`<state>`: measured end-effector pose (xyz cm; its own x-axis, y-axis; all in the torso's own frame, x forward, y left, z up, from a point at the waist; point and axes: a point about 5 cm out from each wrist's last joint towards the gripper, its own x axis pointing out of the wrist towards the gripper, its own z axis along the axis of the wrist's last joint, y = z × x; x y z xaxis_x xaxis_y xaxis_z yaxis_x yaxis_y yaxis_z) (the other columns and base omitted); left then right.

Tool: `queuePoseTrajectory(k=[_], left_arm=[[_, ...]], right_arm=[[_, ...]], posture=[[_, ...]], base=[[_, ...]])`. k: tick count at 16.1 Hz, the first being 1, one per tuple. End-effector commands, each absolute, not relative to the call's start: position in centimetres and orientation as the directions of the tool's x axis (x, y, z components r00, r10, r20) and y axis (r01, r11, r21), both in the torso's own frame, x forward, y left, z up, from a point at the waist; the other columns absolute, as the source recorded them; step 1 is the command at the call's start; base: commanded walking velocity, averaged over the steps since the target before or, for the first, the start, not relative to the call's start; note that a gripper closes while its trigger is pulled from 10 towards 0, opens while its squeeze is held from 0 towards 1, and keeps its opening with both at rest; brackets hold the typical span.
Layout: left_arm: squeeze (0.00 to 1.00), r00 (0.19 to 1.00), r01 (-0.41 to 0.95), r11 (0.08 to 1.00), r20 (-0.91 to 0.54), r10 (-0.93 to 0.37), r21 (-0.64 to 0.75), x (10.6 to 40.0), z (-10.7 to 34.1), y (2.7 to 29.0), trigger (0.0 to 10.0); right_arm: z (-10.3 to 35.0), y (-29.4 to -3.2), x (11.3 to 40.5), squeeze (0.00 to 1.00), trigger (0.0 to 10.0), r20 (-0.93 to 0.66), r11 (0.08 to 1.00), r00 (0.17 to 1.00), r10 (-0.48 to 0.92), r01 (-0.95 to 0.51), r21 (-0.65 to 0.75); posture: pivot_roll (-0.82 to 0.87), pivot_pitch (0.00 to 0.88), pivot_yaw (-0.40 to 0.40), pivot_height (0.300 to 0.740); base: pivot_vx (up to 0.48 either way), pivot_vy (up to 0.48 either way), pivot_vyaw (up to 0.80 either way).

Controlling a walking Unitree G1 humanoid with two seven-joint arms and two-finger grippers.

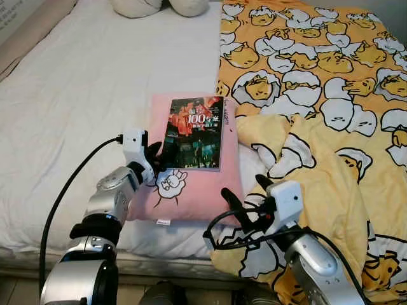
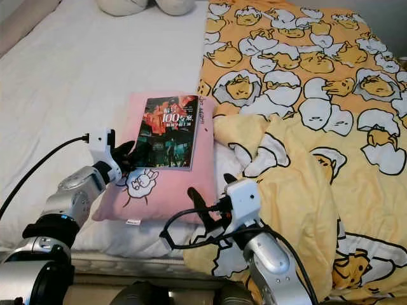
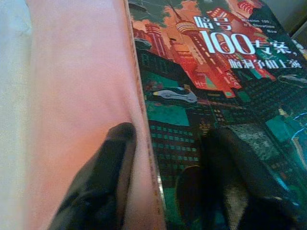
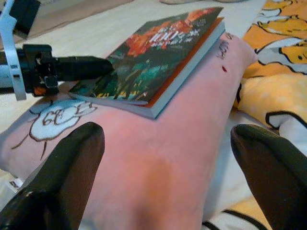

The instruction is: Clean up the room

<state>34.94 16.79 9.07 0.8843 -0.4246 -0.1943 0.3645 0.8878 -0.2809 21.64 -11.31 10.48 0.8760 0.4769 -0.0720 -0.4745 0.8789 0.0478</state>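
- Two tools are at work over the bed (image 1: pixel 82 82).
- Left tool (image 1: pixel 156 159): fingers apart at the near left corner of the book (image 1: pixel 195 131). In the left wrist view one finger (image 3: pixel 103 177) rests on the pillow just beside the book's edge, and the other lies on the cover. It clamps nothing.
- Right tool (image 1: pixel 245 200): fingers spread wide, holding nothing, poised at the near right edge of the pillow (image 1: pixel 191 194), next to the quilt (image 1: pixel 318 82).
- One book, dark cover with red and teal art and a white "100", lying flat on the pillow.
- One pink pillow with a white cartoon print, at the near edge of the bed.
- One yellow quilt with an egg-character pattern, spread over the right half of the bed and bunched beside the pillow.
- Two pale cushions (image 1: pixel 137 6) at the far end of the bed.
- White sheet on the left half.
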Motion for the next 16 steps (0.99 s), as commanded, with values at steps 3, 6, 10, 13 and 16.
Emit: queuePoseTrajectory(k=[3, 6, 10, 13, 16], left_arm=[[0.00, 0.881, 0.327, 0.873, -0.219, -0.420, -0.362, 34.8, 8.4, 16.7, 0.0], [0.00, 0.909, 0.299, 0.878, -0.167, -0.381, -0.374, 35.3, 9.5, 17.5, 0.0], [0.00, 0.935, 0.333, 0.842, 0.031, -0.354, -0.424, 36.1, 13.8, 19.2, 0.0], [0.00, 0.924, 0.380, 0.856, 0.103, -0.368, -0.351, 35.8, 15.7, 19.8, 0.0], [0.00, 0.930, 0.367, 0.927, 0.059, -0.363, -0.079, 35.4, 16.2, 19.0, 10.0]], right_arm=[[10.1, -11.5, 21.6, 0.00, 10.0, -0.092, 0.886, 0.881, 0.464, -0.462, 0.047], [9.9, -11.3, 21.4, 0.00, 10.0, -0.094, 0.884, 0.879, 0.468, -0.465, 0.052], [9.8, -11.2, 22.3, 0.00, 10.0, -0.083, 0.880, 0.876, 0.474, -0.472, 0.045], [10.0, -10.6, 23.7, 0.00, 10.0, -0.053, 0.876, 0.875, 0.482, -0.481, 0.035], [10.5, -10.8, 26.2, 0.00, 10.0, -0.049, 0.920, 0.919, 0.391, -0.391, 0.007]], posture=[[-0.19, 0.128, 0.048, 0.736], [-0.19, 0.112, 0.049, 0.736], [-0.15, 0.061, 0.049, 0.736], [-0.12, 0.020, 0.048, 0.736], [-0.10, 0.006, 0.056, 0.736]], base=[[0.000, 0.000, 0.00], [0.000, 0.000, 0.00], [0.000, 0.000, 0.00], [0.000, 0.000, 0.00], [0.000, 0.000, 0.00]])
